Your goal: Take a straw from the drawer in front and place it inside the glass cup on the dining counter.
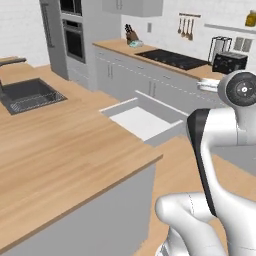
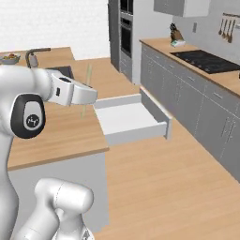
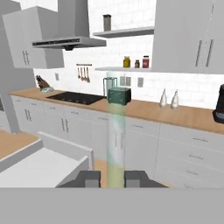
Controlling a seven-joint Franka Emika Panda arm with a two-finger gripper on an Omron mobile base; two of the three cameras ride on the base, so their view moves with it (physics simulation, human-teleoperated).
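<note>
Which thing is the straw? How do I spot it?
Find the big wooden dining counter with the open white drawer sticking out. Above its edge, the robot's gripper holds the straw upright. It is the skinny pale stick, far thinner than everything nearby.

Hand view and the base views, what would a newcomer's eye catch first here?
Likely the open drawer, pulled out from the dining counter with its pale inside bare. Next, in the hand view, the straw standing upright between the fingertips of the shut gripper, a pale translucent stick rising in front of the wall counter.
</note>
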